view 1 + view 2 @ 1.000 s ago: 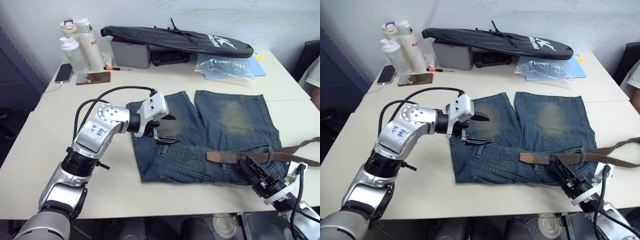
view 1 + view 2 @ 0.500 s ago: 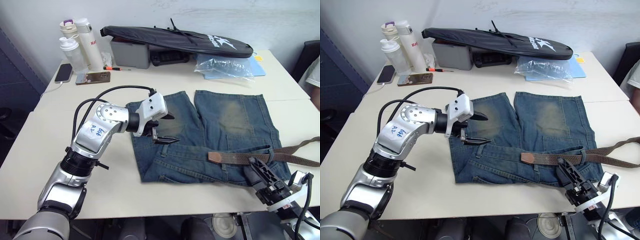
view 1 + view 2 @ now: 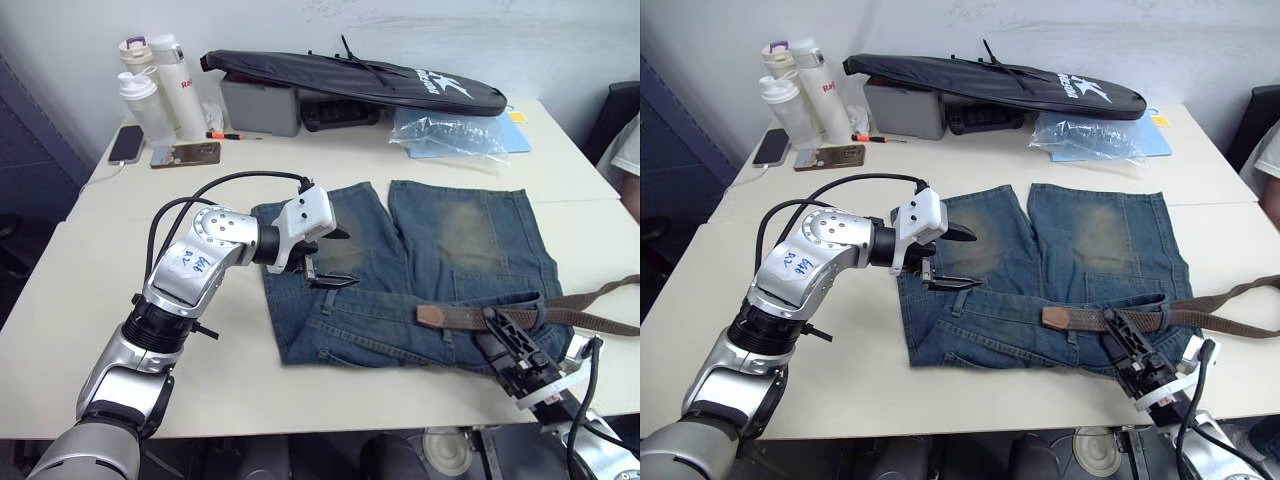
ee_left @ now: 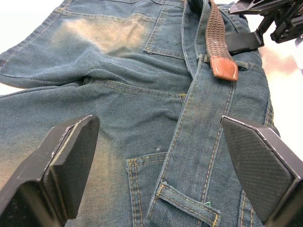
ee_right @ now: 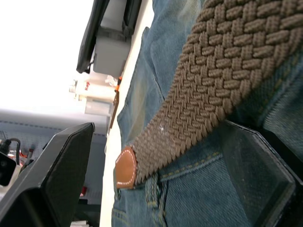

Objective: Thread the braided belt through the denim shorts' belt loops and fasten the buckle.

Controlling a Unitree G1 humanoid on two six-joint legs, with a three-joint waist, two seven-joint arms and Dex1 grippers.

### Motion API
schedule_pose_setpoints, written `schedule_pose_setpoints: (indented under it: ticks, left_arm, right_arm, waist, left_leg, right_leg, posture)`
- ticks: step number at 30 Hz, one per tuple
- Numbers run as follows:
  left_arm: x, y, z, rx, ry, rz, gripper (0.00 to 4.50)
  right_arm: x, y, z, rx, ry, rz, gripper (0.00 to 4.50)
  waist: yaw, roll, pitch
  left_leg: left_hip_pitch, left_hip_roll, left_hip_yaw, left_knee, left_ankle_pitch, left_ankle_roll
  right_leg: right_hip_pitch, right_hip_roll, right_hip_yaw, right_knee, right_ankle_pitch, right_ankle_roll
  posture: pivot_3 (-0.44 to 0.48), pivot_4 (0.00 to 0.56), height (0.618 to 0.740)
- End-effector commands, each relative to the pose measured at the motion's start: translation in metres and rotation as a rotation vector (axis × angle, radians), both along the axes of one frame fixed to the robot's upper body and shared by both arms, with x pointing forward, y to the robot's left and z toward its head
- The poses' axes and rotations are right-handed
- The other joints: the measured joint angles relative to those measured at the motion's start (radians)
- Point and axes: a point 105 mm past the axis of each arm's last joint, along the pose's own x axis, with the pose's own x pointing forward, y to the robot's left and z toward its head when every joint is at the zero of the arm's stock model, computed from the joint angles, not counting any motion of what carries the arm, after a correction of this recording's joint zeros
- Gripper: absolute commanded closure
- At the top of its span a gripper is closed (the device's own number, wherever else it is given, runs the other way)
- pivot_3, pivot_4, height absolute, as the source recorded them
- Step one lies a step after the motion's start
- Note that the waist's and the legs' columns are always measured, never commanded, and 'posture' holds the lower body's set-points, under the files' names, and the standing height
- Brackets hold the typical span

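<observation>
Faded blue denim shorts (image 3: 440,270) are showing yellowish worn patches; braided belt (image 3: 500,318) is showing brown weave, tan leather tip.

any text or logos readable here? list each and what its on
White logo lettering on the black bag: too blurred to read.
Red print on the white bottle: too small to read.
Blue handwriting on the left arm's sticker: illegible.
Nothing else carries text.

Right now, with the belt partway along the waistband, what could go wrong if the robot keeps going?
1. The right gripper is open around the belt, not clamped, so a pull may slip off it.
2. The belt's leather tip lies on top of the shorts, so it may miss the next belt loop.
3. The left gripper hovers open, so the shorts could bunch.
</observation>
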Motion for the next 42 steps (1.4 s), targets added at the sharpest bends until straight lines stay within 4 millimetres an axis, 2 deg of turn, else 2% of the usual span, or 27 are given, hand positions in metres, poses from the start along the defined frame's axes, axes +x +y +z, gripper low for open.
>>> schedule_pose_setpoints:
  ticks: [1,4,8,12,15,17,19,23,24,28,33,39,42]
  left_arm:
    - [-0.001,-0.002,0.01,-0.013,-0.044,-0.013,0.0]
    - [0.0,-0.003,0.01,-0.014,-0.046,-0.012,0.0]
    - [0.0,-0.004,0.01,-0.016,-0.048,-0.012,0.0]
    - [0.0,-0.004,0.011,-0.016,-0.051,-0.011,0.0]
    - [0.001,-0.003,0.011,-0.015,-0.051,-0.008,0.0]
    - [0.0,-0.004,0.01,-0.016,-0.048,-0.009,0.0]
    - [-0.001,-0.005,0.009,-0.017,-0.044,-0.014,0.0]
    - [-0.001,-0.006,0.008,-0.017,-0.043,-0.019,0.0]
    - [-0.001,-0.006,0.008,-0.016,-0.043,-0.021,0.0]
    - [-0.001,-0.007,0.007,-0.013,-0.044,-0.027,0.0]
    - [-0.002,-0.008,0.005,-0.013,-0.042,-0.034,0.0]
    - [-0.002,-0.009,0.005,-0.014,-0.044,-0.042,0.0]
    - [-0.002,-0.009,0.006,-0.015,-0.045,-0.043,0.0]
  right_arm:
    - [0.011,0.008,0.004,0.047,-0.047,-0.021,0.03]
    - [0.015,0.011,0.005,0.064,-0.062,-0.025,0.03]
    - [0.025,0.011,-0.012,0.075,-0.026,-0.046,0.03]
    - [0.027,0.016,-0.017,0.083,-0.021,-0.032,0.03]
    - [0.027,0.016,-0.021,0.093,-0.003,-0.036,0.85]
    - [0.026,0.02,-0.024,0.078,0.004,-0.017,1.65]
    - [0.026,0.025,-0.022,0.045,-0.005,0.017,2.69]
    - [0.026,0.026,-0.014,-0.001,-0.027,0.04,4.27]
    - [0.026,0.024,-0.009,-0.007,-0.043,0.039,4.46]
    - [0.021,0.008,0.014,-0.031,-0.101,0.015,4.46]
    - [0.014,-0.025,0.039,0.0,-0.163,-0.088,4.46]
    - [0.007,-0.038,0.035,-0.005,-0.132,-0.124,4.46]
    - [0.005,-0.037,0.023,-0.03,-0.103,-0.131,4.46]
  waist:
    - [-0.001,0.0,0.0]
    - [-0.001,0.0,0.0]
    - [-0.004,0.002,-0.001]
    - [-0.013,0.0,-0.002]
    - [-0.026,-0.001,-0.003]
    - [-0.029,-0.001,-0.003]
    - [-0.028,0.0,-0.003]
    - [-0.028,0.001,-0.004]
    - [-0.029,0.0,-0.005]
    - [-0.028,-0.003,-0.006]
    - [-0.026,0.0,-0.004]
    - [-0.022,0.002,-0.003]
    - [-0.023,0.002,-0.003]
  left_leg:
    - [0.0,0.0,0.0,0.0,0.0,0.0]
    - [0.0,0.001,0.0,0.0,0.0,0.0]
    - [0.0,0.0,0.001,0.0,0.0,0.0]
    - [0.001,0.0,0.002,0.001,0.0,0.0]
    - [0.002,0.0,0.002,0.001,0.0,0.0]
    - [0.002,0.001,0.002,0.001,0.0,0.0]
    - [0.002,0.001,0.002,0.001,0.0,-0.001]
    - [0.002,0.001,0.002,0.001,0.0,-0.001]
    - [0.002,0.001,0.002,0.001,0.0,-0.001]
    - [0.005,0.001,0.002,0.001,0.0,0.0]
    - [0.005,0.001,0.003,0.001,0.0,0.0]
    - [0.001,-0.001,0.002,0.002,0.001,0.0]
    - [0.001,-0.001,0.002,0.002,0.001,0.0]
  right_leg:
    - [0.0,0.0,0.0,0.0,0.0,0.0]
    - [0.0,0.001,0.0,0.0,0.0,0.0]
    - [0.0,0.0,0.0,0.001,0.0,0.0]
    - [0.0,0.0,0.001,0.002,0.0,0.0]
    - [0.001,0.0,0.001,0.002,0.0,0.0]
    - [0.001,0.001,0.001,0.002,0.0,0.0]
    - [0.001,0.001,0.001,0.003,0.0,0.0]
    - [0.0,0.0,0.001,0.003,0.0,0.0]
    - [0.0,0.0,0.001,0.003,0.0,0.0]
    - [0.002,0.001,0.002,0.003,0.0,0.0]
    - [0.002,-0.001,0.003,0.003,0.0,0.0]
    - [-0.001,-0.002,0.004,0.004,0.0,0.0]
    - [-0.001,-0.001,0.004,0.004,0.0,0.0]
  posture:
    - [0.0,0.15,0.645]
    - [0.0,0.15,0.645]
    - [0.0,0.15,0.645]
    - [0.0,0.15,0.645]
    - [0.0,0.15,0.645]
    - [0.0,0.15,0.645]
    - [0.0,0.15,0.645]
    - [0.0,0.15,0.645]
    - [0.0,0.15,0.645]
    - [0.0,0.15,0.645]
    - [0.0,0.15,0.645]
    - [0.0,0.15,0.645]
    - [0.0,0.15,0.645]
